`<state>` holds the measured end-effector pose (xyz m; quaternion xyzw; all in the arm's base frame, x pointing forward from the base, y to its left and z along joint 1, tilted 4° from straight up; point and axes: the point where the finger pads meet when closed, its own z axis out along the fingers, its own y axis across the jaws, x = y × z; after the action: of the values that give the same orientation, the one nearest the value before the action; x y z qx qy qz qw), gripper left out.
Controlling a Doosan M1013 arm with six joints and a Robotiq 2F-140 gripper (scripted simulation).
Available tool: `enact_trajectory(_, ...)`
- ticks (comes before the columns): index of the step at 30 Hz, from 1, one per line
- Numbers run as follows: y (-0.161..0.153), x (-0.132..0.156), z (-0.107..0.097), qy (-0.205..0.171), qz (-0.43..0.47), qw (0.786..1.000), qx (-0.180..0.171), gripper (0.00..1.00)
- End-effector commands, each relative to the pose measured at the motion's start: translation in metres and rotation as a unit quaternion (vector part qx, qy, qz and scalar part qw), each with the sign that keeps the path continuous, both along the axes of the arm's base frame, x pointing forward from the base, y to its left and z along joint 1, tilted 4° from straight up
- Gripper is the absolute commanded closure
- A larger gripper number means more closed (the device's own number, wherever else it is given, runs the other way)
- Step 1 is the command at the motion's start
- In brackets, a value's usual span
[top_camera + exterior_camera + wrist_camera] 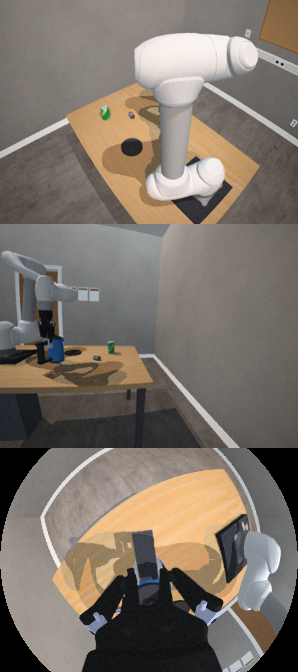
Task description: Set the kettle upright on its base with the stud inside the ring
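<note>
The blue kettle [56,350] with a black handle [40,352] stands upright near the left of the table in the exterior view. My gripper [46,336] comes down from above and is shut on the kettle at its top. In the wrist view the fingers close on the kettle's blue rim and dark handle [145,559]. The black round base [131,147] lies flat on the table, apart from the kettle; it also shows in the exterior view [72,352]. In the top view the arm hides the kettle and the gripper.
A green can [105,113] stands near the far table edge, also seen in the exterior view [110,347]. A small grey object [131,115] lies beside it. The arm's mount [201,193] sits on a black plate at the table's near end.
</note>
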<state>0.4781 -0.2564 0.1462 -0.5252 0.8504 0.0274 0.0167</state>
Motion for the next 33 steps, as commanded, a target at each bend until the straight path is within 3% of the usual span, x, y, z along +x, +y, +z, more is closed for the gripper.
enact_trajectory(1,0.001,0.0,0.001,-0.001,0.0,1.0,0.0,0.9)
enact_trajectory(33,0.037,0.003,0.003,-0.001,0.0,1.0,0.0,0.9)
